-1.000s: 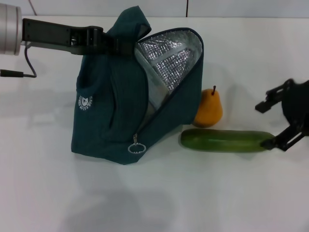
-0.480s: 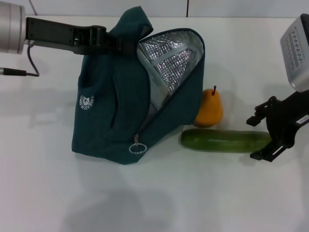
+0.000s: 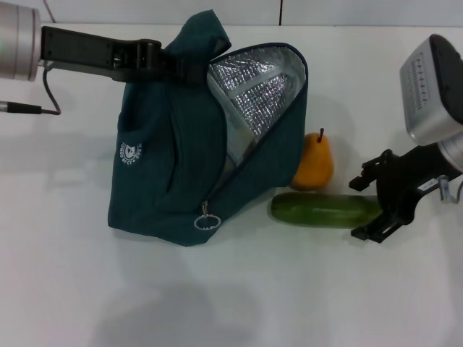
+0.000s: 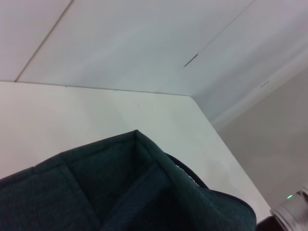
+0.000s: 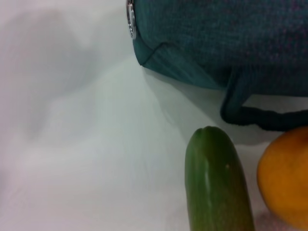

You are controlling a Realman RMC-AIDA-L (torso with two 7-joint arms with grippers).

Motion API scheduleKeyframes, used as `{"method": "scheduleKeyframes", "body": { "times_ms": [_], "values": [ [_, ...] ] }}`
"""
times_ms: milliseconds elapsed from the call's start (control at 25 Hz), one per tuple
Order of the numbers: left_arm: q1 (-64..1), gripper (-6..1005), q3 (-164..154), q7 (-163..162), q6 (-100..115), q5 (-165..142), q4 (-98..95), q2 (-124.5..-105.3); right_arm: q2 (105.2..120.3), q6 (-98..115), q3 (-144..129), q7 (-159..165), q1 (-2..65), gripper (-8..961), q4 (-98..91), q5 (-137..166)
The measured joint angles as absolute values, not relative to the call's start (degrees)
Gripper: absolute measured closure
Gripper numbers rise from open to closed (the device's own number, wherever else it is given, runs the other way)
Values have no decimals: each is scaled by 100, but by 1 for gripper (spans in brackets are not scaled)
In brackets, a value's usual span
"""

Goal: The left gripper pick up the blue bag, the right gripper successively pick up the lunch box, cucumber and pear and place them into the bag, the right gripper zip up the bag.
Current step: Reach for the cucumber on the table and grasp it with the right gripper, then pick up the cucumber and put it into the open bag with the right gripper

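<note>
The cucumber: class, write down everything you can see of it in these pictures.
The cucumber is long, smooth and dark green with a glossy skin and rounded ends. It lies flat on the white table, lengthwise from left to right, in front of the pear and beside the blue bag. The right gripper straddles its right end, fingers open on either side.

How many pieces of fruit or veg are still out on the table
2. The cucumber lies on the table beside the blue bag, its far end between the right gripper fingers. The pear stands just behind it, against the bag. Anything inside the bag is hidden.
</note>
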State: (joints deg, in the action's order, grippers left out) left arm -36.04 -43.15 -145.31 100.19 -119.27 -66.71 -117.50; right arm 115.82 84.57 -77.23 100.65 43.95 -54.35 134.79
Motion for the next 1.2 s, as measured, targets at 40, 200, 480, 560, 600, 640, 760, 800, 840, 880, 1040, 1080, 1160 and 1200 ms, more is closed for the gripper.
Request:
{"method": "scheduleKeyframes", "body": {
  "times_ms": [40,200,480,560,600,640,760,800,840,880,1040,1080,1160,1200],
  "values": [
    [-3604,956,-4328,-14530,10019,-11927,-6670,-11751,11583,8389,-7760,10064,4405,90,-5380,13430],
    [-3604,956,-4353,-14529,10016,-11927,-6671,-11751,11591,8261,-7806,10063,4418,93,-5302,13347],
    [-3601,955,-4353,-14521,10010,-11927,-6672,-11751,11593,8178,-7818,10064,4428,97,-5143,13328],
    [-3597,955,-4357,-14520,10009,-11927,-6681,-11750,11593,8164,-7841,10071,4434,98,-5103,13334],
    [-3595,955,-4360,-14520,10009,-11927,-6687,-11750,11592,8149,-7858,10079,4437,99,-5087,13345],
    [-3595,955,-4360,-14520,10010,-11927,-6687,-11750,11591,8131,-7869,10089,4437,100,-5085,13356],
    [-3586,955,-4360,-14520,10010,-11927,-6687,-11750,11588,8086,-7886,10106,4422,144,-5121,13365],
    [-3580,955,-4360,-14520,10009,-11927,-6688,-11750,11586,8086,-7912,10106,4402,188,-5162,13359],
    [-3573,955,-4360,-14520,10010,-11927,-6688,-11750,11586,8086,-7912,10106,4402,231,-5162,13359],
    [-3567,955,-4360,-14520,10010,-11927,-6688,-11750,11585,8088,-7961,10106,4393,274,-5179,13356],
    [-3562,955,-4359,-14520,10010,-11927,-6694,-11750,11577,8128,-8081,10110,4383,364,-5214,13331],
    [-3558,955,-4359,-14520,10010,-11927,-6695,-11749,11577,8150,-8087,10111,4378,386,-5224,13327],
    [-3553,955,-4359,-14520,10010,-11925,-6696,-11746,11573,8311,-8096,10112,4343,386,-5331,13342],
    [-3550,955,-4359,-14520,10010,-11923,-6697,-11743,11567,8457,-8089,10112,4311,386,-5438,13342]
  ]
}}
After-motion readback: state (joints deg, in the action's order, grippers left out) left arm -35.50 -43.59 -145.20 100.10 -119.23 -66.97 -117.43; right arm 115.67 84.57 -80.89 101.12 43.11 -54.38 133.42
